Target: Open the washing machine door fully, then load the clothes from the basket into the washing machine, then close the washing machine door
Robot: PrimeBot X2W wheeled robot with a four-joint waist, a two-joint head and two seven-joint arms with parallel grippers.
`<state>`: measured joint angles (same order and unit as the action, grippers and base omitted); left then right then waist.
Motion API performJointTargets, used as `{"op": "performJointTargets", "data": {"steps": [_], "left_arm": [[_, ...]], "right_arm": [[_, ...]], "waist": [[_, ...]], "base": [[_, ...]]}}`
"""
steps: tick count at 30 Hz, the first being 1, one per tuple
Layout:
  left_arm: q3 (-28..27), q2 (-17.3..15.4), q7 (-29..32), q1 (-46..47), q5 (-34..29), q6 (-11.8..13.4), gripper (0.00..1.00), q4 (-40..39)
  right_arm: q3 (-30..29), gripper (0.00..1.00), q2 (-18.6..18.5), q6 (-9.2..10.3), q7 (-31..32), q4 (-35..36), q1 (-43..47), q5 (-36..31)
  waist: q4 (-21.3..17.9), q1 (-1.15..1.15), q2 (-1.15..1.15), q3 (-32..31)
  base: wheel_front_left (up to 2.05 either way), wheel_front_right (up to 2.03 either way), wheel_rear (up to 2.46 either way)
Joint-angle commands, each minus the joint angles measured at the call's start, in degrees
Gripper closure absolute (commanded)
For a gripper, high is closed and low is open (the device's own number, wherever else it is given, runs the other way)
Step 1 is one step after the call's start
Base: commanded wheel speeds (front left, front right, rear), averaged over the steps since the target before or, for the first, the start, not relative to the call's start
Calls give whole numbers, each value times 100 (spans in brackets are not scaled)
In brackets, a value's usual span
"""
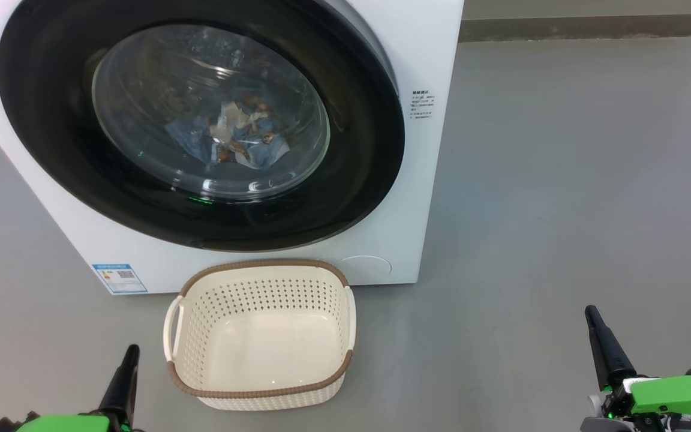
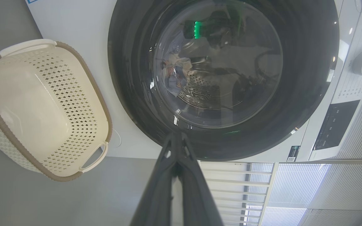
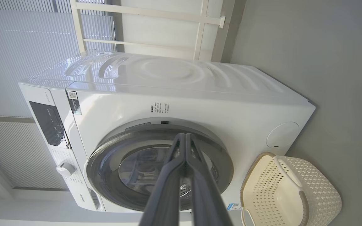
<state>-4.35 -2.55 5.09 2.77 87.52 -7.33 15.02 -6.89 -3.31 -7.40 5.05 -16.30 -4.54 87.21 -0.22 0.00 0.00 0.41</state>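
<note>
Judging from how things lie, the last step looks done: the washing machine door (image 1: pixel 201 120) sits shut against the white washing machine (image 1: pixel 423 180). The blue bear-print clothes (image 1: pixel 234 135) lie in the drum behind its glass, and the basket (image 1: pixel 261 264) stands empty on the floor (image 1: pixel 561 210) just in front of the machine's lower edge. Nothing in the task seems left. At most, the next move calls for a check that the door's right edge has latched flush — I cannot tell from here. The left gripper (image 1: pixel 131 354) and the right gripper (image 1: pixel 592 318) hang low on either side of the basket, each with fingers pressed together, holding nothing. Open grey floor lies right of the machine — room for both arms to draw back
</note>
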Motion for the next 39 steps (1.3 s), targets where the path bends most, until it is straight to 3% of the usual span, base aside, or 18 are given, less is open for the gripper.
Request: {"op": "performJointTargets", "data": {"steps": [1, 6, 39], "left_arm": [[-207, -48, 68, 310, 198, -15, 100, -102], [-224, -32, 145, 343, 459, -15, 100, -99], [-221, -32, 142, 342, 462, -15, 100, -99]], "right_arm": [[59, 100, 15, -9, 71, 199, -162, 229], [31, 100, 43, -9, 149, 227, -165, 491], [32, 100, 43, -9, 148, 227, -165, 492]], "waist": [[7, 0, 0, -8], [22, 0, 0, -23], [22, 0, 0, -23]], "base": [[0, 0, 0], [0, 0, 0], [0, 0, 0]]}}
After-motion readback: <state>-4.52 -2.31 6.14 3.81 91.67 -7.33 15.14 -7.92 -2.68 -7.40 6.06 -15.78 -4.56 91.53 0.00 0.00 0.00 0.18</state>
